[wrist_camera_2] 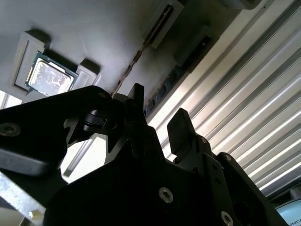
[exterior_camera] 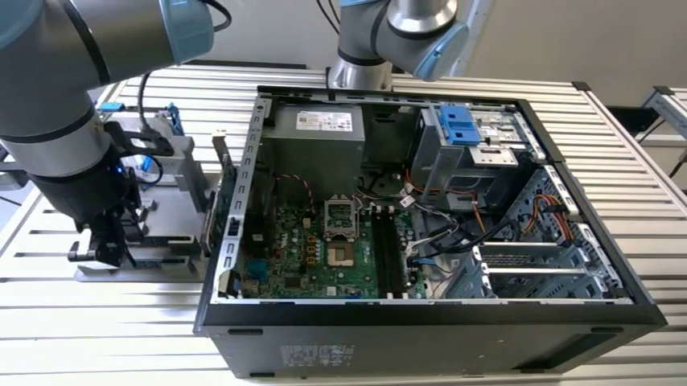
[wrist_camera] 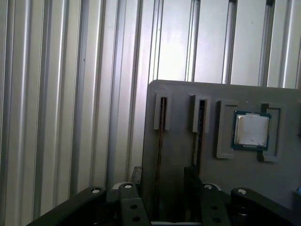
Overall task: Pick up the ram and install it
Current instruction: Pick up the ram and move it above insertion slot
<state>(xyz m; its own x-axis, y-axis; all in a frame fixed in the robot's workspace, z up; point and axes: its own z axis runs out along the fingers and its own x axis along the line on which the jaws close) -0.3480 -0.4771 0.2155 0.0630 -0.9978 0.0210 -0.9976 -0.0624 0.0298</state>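
Note:
The ram [wrist_camera: 160, 141] stands on edge in a slot of the grey fixture plate [wrist_camera: 183, 94], the slot farther from the processor chip [wrist_camera: 251, 129]. Its bluish edge with dark chips [wrist_camera_2: 162, 89] runs in between my two fingertips. A second thin stick [wrist_camera: 201, 122] sits in the neighbouring slot, in line with one finger [wrist_camera: 190, 176]. My gripper [wrist_camera: 163, 176] is open and straddles the ram in both wrist views [wrist_camera_2: 157, 110]. In the exterior view the gripper [exterior_camera: 108, 249] hangs low over the plate [exterior_camera: 161, 269], on the exterior view's left of the computer case.
The open computer case [exterior_camera: 429, 318] lies on the slatted metal table [exterior_camera: 96, 338], its motherboard memory slots [exterior_camera: 392, 249] facing up. A green card [exterior_camera: 228, 209] stands on edge beside the case wall. A silver drive with blue clips [exterior_camera: 161, 133] sits behind the fixture.

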